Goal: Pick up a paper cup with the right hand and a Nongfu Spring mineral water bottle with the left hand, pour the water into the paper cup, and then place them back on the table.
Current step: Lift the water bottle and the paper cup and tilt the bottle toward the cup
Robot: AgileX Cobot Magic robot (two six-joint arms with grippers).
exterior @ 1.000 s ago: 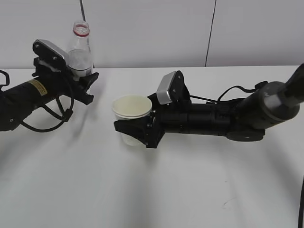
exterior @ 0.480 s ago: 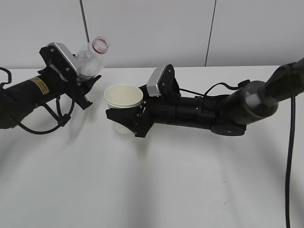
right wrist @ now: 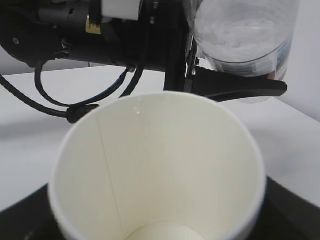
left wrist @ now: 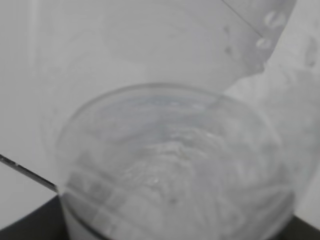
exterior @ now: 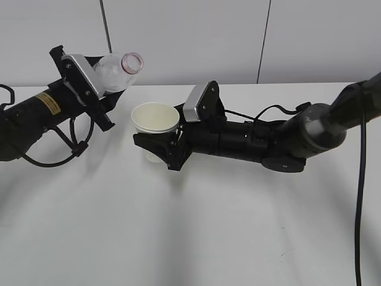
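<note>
My left gripper (exterior: 98, 89) is shut on the clear Nongfu Spring mineral water bottle (exterior: 117, 70), held above the table and tilted to the right. Its open red-ringed mouth points toward the cup. The bottle fills the left wrist view (left wrist: 175, 165), where the jaws show dark and blurred at the bottom corners. My right gripper (exterior: 164, 149) is shut on the cream-white paper cup (exterior: 155, 122) and holds it upright just right of and below the bottle's mouth. In the right wrist view the cup (right wrist: 160, 165) looks empty, with the bottle (right wrist: 242, 35) behind it.
The white table (exterior: 196, 226) carries a small dark scuff (exterior: 287, 252) at the front right. A white wall stands behind. A black cable (exterior: 362, 196) hangs at the right edge.
The left gripper has risen and tipped the bottle from upright to leaning right, mouth toward the cup. The right gripper has carried the cup left and up, closer to the bottle.
</note>
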